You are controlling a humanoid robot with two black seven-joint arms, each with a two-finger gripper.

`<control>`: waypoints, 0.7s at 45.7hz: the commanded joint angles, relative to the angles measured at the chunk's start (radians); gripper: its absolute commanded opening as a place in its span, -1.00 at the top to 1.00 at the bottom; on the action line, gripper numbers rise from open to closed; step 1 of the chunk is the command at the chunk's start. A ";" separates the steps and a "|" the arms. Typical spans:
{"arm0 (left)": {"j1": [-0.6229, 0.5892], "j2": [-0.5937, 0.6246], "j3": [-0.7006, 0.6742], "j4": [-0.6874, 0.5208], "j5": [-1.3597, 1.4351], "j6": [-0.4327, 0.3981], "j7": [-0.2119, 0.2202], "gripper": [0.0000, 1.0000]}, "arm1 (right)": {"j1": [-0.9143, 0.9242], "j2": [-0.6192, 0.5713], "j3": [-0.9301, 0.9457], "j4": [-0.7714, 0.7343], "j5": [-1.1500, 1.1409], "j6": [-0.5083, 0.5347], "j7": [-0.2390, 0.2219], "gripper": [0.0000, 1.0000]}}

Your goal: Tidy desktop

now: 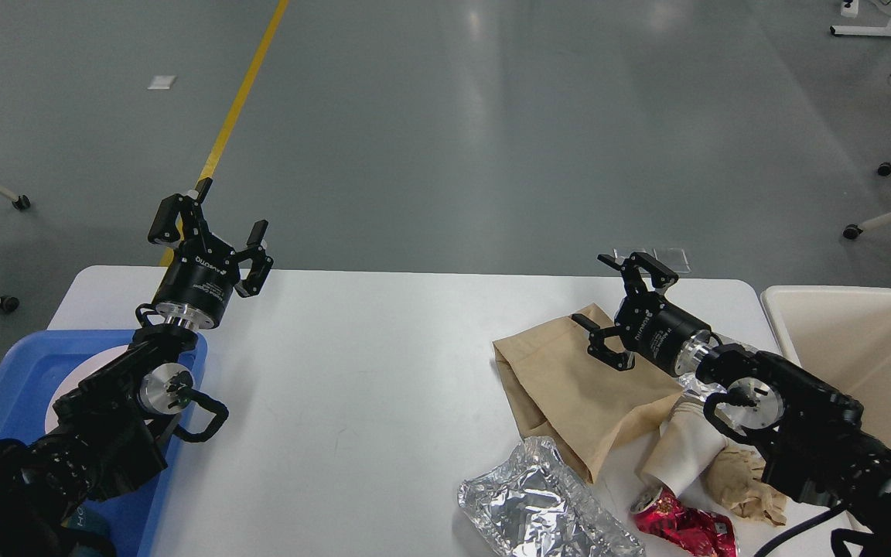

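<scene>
A: At the counter's left edge sits a blue tray (pixel 20 379) with a white plate on it, and the left end effector (pixel 209 232) hangs above the far-left corner, fingers apart, holding nothing.

B: And the desktop itself?

A: The counter (pixel 353 371) is white, smooth and matte, and spans the whole lower view. Its middle is bare; the litter is gathered toward the near-right corner.

B: Which piece should go first, would you say?

A: Probably the tan paper bag (pixel 569 387). The right end effector (pixel 623 309) is poised just over its far end, fingers spread, gripping nothing. I'd pinch a folded edge rather than the flat face, since flat paper likely slips.

B: What else lies there?

A: Crumpled foil (pixel 538 503), a white paper cup (pixel 685 452), a crushed red can (pixel 685 526) and a brown paper wad (pixel 743 483), all close together. The cream bin (pixel 863 348) stands just beyond the right edge, a short carry.

B: The room?

A: A grey glossy floor (pixel 492 116) with a yellow line (pixel 240 100) and wheeled furniture legs at the sides.
</scene>
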 commanded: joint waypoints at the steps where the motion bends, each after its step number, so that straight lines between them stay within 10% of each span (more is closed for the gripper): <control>1: 0.000 0.000 0.000 0.000 0.000 0.000 0.000 -0.93 | 0.000 0.000 0.000 0.000 0.000 0.000 0.000 -1.00; 32: 0.000 0.000 0.000 0.000 0.000 0.002 0.000 -0.93 | -0.002 0.002 0.011 0.000 0.000 0.000 0.000 -1.00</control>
